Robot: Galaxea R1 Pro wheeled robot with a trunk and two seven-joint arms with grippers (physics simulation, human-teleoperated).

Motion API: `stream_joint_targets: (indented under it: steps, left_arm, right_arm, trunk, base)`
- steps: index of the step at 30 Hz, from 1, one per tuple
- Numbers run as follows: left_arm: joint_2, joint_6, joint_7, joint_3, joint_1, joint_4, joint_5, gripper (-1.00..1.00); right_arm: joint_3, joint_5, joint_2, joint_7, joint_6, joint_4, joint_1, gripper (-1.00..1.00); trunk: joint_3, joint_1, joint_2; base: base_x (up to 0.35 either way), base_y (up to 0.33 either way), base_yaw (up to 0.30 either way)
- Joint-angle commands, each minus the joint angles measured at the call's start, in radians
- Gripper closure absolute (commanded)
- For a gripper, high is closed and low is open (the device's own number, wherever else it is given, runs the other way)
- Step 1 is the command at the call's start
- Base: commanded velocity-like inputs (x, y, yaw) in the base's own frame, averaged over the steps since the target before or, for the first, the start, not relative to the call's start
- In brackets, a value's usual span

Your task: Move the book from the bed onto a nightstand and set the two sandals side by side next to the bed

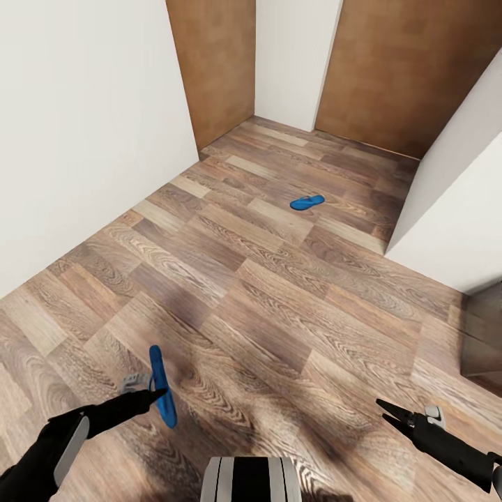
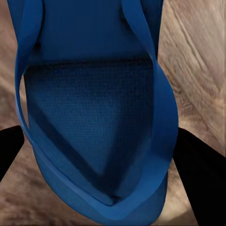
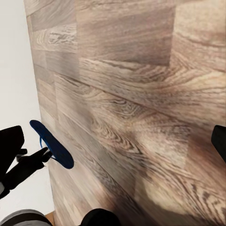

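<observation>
Left gripper [image 1: 159,394] at lower left of head view, clamped on blue flip-flop [image 1: 162,385], sandal hanging edge-on above wood-plank floor [image 1: 279,314]. Left wrist view: same sandal's sole and thong straps close up between dark fingers [image 2: 202,183]. Second blue flip-flop [image 1: 307,202] flat on floor, upper centre, well apart, near brown wooden doors [image 1: 404,70]. Right gripper [image 1: 385,411] at lower right, holding nothing; jaws open wide. White walls [image 1: 84,125] on both sides.
</observation>
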Motion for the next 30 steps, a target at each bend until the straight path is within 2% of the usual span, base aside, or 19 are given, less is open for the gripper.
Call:
stream_joint_targets:
  steps: [1, 5, 22, 27, 30]
  left_arm:
    - [0.000, 0.007, -0.012, 0.012, 0.000, 0.000, 0.005, 1.00]
    - [0.000, 0.005, -0.027, 0.029, 0.001, 0.000, 0.003, 1.00]
    - [-0.001, 0.005, -0.030, 0.033, 0.001, 0.002, 0.002, 1.00]
    - [-0.001, 0.005, -0.030, 0.033, 0.001, 0.002, 0.002, 1.00]
    - [-0.001, 0.005, -0.030, 0.033, 0.001, 0.002, 0.002, 1.00]
  right_arm:
    - [0.000, -0.004, 0.000, 0.001, 0.006, 0.000, 0.000, -1.00]
    - [-0.001, -0.004, 0.000, 0.001, 0.006, 0.000, 0.000, -1.00]
    - [-0.003, 0.005, -0.001, -0.007, -0.005, -0.006, 0.000, -1.00]
    - [0.001, 0.009, -0.027, -0.006, -0.007, -0.095, 0.000, -1.00]
    - [0.004, 0.054, -0.030, -0.007, -0.007, -0.121, 0.000, -1.00]
  trunk:
    - [-0.001, 0.000, 0.000]
    - [-0.001, 0.000, 0.000]
    - [0.065, -0.008, 0.004]
    - [0.084, -0.010, 0.005]
    - [0.096, -0.011, 0.006]
  base:
    - [0.000, 0.000, 0.000]
    - [0.000, 0.000, 0.000]
    - [0.000, 0.000, 0.000]
    - [0.000, 0.000, 0.000]
    - [0.000, 0.000, 0.000]
